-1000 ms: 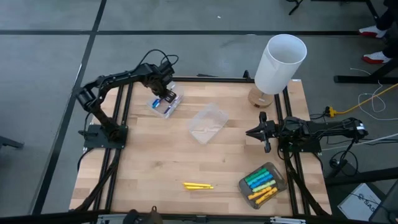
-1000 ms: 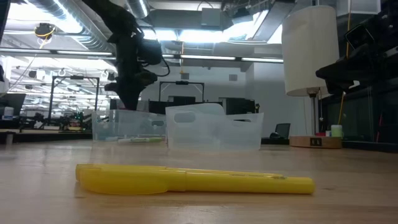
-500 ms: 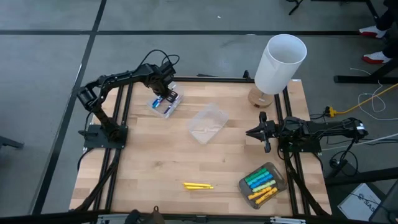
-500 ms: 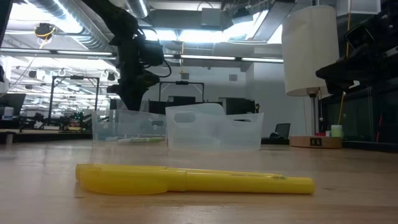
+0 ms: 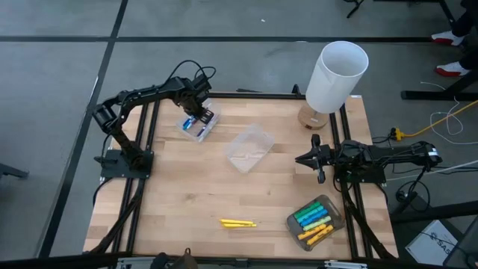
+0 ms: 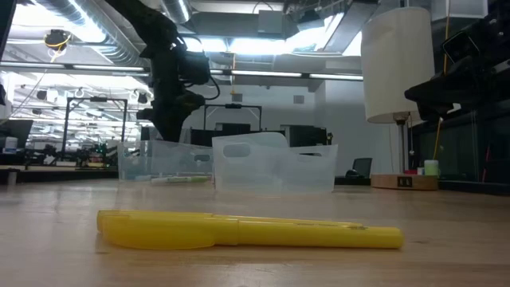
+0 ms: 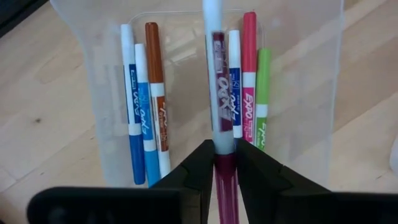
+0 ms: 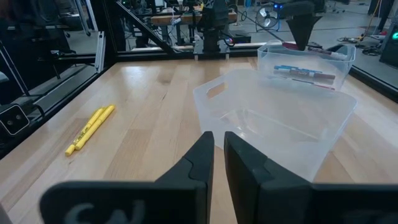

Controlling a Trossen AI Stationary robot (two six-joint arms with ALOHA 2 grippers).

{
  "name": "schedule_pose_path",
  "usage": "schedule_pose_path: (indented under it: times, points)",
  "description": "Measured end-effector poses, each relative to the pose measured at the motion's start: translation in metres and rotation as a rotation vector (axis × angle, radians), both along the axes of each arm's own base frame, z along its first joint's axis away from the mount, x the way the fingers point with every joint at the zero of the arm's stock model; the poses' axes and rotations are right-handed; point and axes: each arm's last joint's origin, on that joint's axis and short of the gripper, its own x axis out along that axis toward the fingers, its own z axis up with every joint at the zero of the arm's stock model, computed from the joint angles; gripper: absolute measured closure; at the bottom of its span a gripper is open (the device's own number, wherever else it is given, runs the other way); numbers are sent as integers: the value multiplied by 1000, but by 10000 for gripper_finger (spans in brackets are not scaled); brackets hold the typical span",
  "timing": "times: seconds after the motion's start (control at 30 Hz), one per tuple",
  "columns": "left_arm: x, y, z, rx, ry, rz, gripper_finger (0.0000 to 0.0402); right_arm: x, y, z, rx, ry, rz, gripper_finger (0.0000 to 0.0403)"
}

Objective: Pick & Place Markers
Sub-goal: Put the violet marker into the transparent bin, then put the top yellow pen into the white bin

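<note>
While over the tub [image 7: 93, 74], the left hand [image 7: 225, 163] pinches a maroon marker [image 7: 221, 118].

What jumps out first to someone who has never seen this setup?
The left gripper holds a maroon marker over a clear tub of pens at the table's far left. Near the front edge lie yellow markers, beside a tub of bright markers. A white lamp stands far right.

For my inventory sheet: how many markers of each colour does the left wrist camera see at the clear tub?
Blue markers: 2
Light blue marker: 1
Brown marker: 1
Maroon marker: 1
Pink marker: 1
Green marker: 1
Total: 7
</note>
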Motion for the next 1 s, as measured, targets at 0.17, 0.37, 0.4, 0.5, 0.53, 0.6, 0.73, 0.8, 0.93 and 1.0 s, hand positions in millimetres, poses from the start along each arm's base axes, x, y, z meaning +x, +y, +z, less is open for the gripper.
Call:
schedule_pose_path:
  times: [0.17, 0.37, 0.4, 0.5, 0.53, 0.6, 0.73, 0.8, 0.93, 1.0]
  points:
    - [0, 0, 0, 1, 1, 0, 326, 0, 0, 0, 0, 0, 0, 363]
    - [0, 0, 0, 1, 1, 1, 308, 0, 0, 0, 0, 0, 0, 363]
    - [0, 0, 0, 1, 1, 1, 306, 0, 0, 0, 0, 0, 0, 363]
    - [0, 0, 0, 1, 1, 1, 301, 0, 0, 0, 0, 0, 0, 363]
    - [0, 0, 0, 1, 1, 1, 300, 0, 0, 0, 0, 1, 0, 363]
    - [0, 0, 0, 1, 1, 1, 300, 0, 0, 0, 0, 0, 0, 363]
    - [1, -3, 3, 8, -5, -10, 306, 0, 0, 0, 0, 0, 0, 363]
    - [1, -6, 5, 9, -7, -17, 313, 0, 0, 0, 0, 1, 0, 363]
    - [2, -12, 11, 18, -18, -35, 335, 0, 0, 0, 0, 0, 0, 363]
    - [3, -16, 15, 27, -28, -47, 348, 0, 0, 0, 0, 0, 0, 363]
